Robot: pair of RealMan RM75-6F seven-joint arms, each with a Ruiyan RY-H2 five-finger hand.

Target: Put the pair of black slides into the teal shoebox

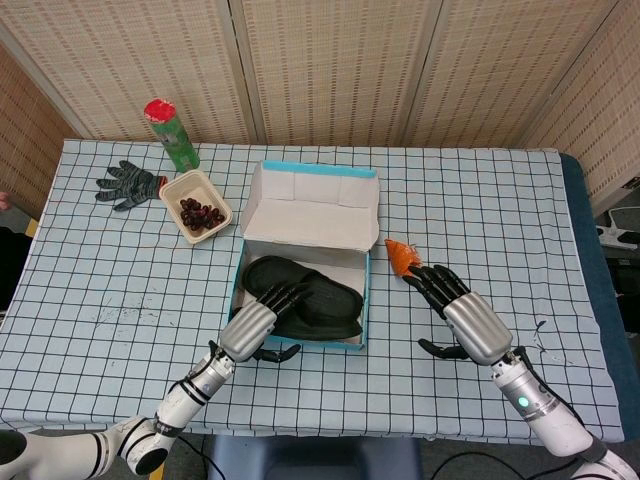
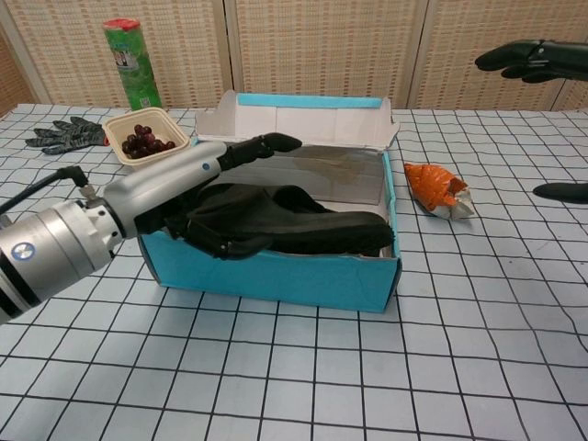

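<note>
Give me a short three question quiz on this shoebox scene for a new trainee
1. True or false: the black slides lie inside the teal shoebox.
2. Which hand is over the shoebox: A left hand, B right hand?
3. Fill in: the tub beside the green can holds dark red ____.

Key: 1 true; 2 A; 3 fruit.

Beyond my fingertips runs a wall of woven reed panels [image 1: 330, 60] in pale frames. Under my fingers lies the table [image 1: 120, 280], spread with a white cloth gridded in dark lines. Past my right fingers its blue edge [image 1: 590, 270] shows. Light falls even.
</note>
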